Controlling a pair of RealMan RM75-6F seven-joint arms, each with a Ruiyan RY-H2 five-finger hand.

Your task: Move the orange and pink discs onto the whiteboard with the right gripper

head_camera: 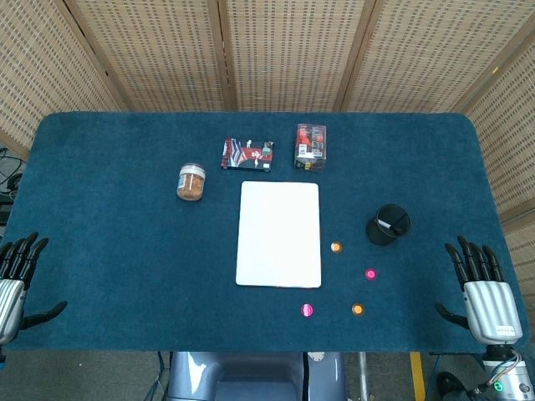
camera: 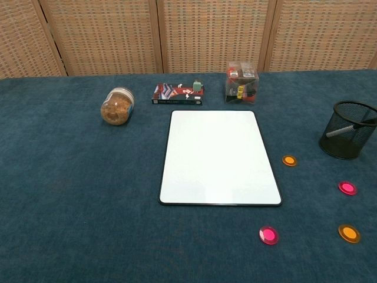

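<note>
The whiteboard (head_camera: pixel 279 234) (camera: pixel 218 157) lies flat at the table's middle with nothing on it. Two orange discs (head_camera: pixel 336 247) (head_camera: pixel 358 309) and two pink discs (head_camera: pixel 370 273) (head_camera: pixel 307 311) lie on the blue cloth to its right and below its lower right corner. The chest view shows the same discs: orange (camera: pixel 289 160) (camera: pixel 349 233), pink (camera: pixel 347 188) (camera: pixel 268 235). My right hand (head_camera: pixel 481 288) is held above the table's right front edge, fingers spread, holding nothing. At the left front edge my left hand (head_camera: pixel 15 280) is likewise empty with fingers apart. Neither hand shows in the chest view.
A black mesh pen cup (head_camera: pixel 389 224) (camera: pixel 349 130) stands right of the board, near the discs. Behind the board are a clear box (head_camera: pixel 311 146), a flat red and black pack (head_camera: pixel 247 154) and a jar (head_camera: pixel 191 182) lying on its side. Wicker screens close the back.
</note>
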